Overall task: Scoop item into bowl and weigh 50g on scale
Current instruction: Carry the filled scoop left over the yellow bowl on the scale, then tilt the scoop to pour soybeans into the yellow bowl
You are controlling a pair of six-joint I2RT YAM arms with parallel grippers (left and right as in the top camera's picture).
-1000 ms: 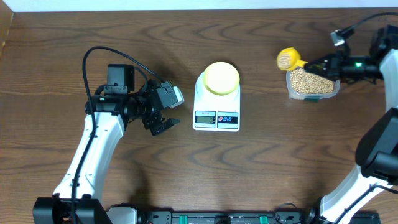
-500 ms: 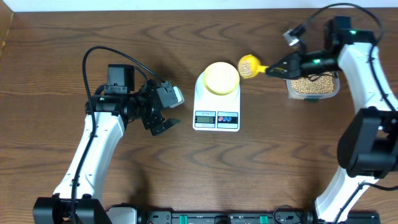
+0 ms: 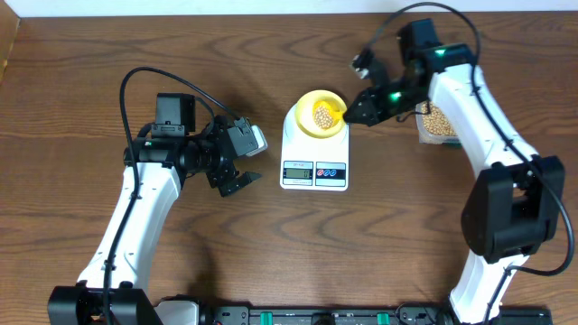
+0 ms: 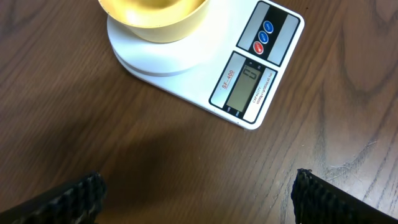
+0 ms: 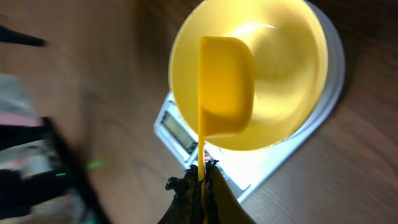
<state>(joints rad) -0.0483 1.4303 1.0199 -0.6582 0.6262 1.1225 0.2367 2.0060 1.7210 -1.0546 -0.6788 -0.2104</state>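
The white scale [image 3: 293, 144] sits mid-table with the pale-yellow bowl [image 3: 306, 103] on its platform. My right gripper [image 3: 359, 110] is shut on the handle of a bright yellow scoop [image 3: 340, 112], whose head hangs over the bowl. Tan beans [image 3: 323, 115] show inside the bowl's outline; I cannot tell whether they lie in the scoop or in the bowl. From the right wrist, the scoop [image 5: 225, 84] is seen side-on above the bowl [image 5: 298, 56], gripper [image 5: 202, 180] clamped on its thin handle. My left gripper [image 4: 199, 199] stands open over bare wood, short of the scale [image 4: 199, 74] and bowl [image 4: 152, 18].
A clear tub of beans [image 3: 437, 125] stands right of the scale, partly hidden behind my right arm. The left arm and its cable lie left of the scale, its gripper [image 3: 233, 181] a little way from the scale's left edge.
My right arm has swung left from the bean tub, carrying the loaded scoop to over the bowl and turning it. The left arm has not moved.
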